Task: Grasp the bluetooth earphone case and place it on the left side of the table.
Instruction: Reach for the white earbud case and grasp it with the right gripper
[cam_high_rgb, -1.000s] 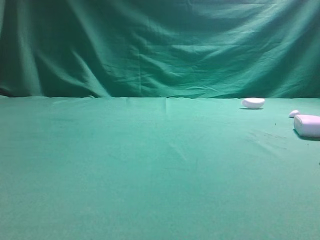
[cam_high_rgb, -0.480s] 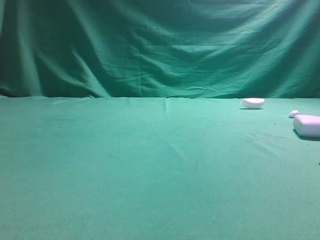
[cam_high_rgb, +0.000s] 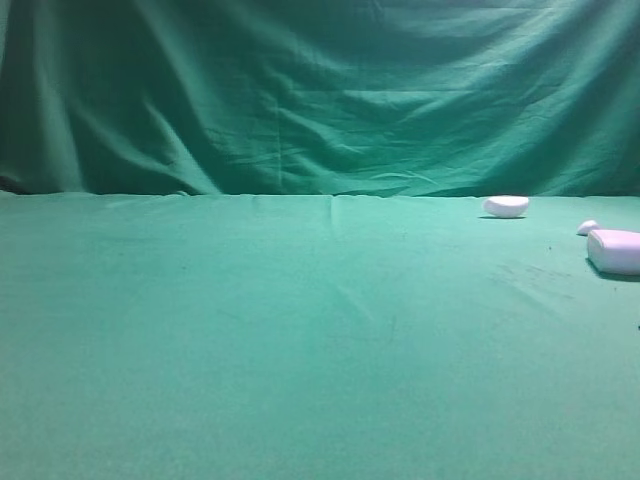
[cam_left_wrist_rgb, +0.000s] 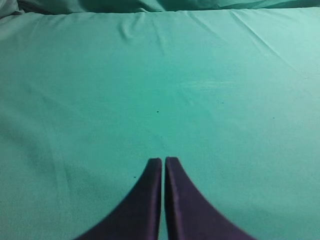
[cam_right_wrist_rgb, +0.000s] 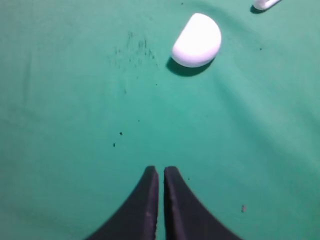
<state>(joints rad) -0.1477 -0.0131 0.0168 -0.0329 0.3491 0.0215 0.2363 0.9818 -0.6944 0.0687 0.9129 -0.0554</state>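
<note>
- Starting on your left: the left gripper hangs over bare green table, its dark jaws pressed together with only a hairline between them, nothing pinched. No white item shows in its wrist view.
- Moving right along the table in the high view, the white half-dome piece sits near the back edge, just under the green backdrop.
- Right of the half-dome and a little nearer you is the tiny white pebble. Just beside that, at the right edge of the picture, lies the bluetooth earphone case, flat on the cloth and partly cut off by the frame.
- The right gripper has its jaws closed together too, empty. In its wrist view a rounded white piece lies ahead and slightly right of the tips, well apart from them. I read it as the case, but I can't be sure.
- Only a dark bit of the left arm shows in the high view, so you're at the very start: the approach, grasp not yet made.
- Next, I'd say, spread the right jaws, carry them forward and right to straddle the case, then close. It looks smooth and rounded, so centre the grip or it may squirt out.
</note>
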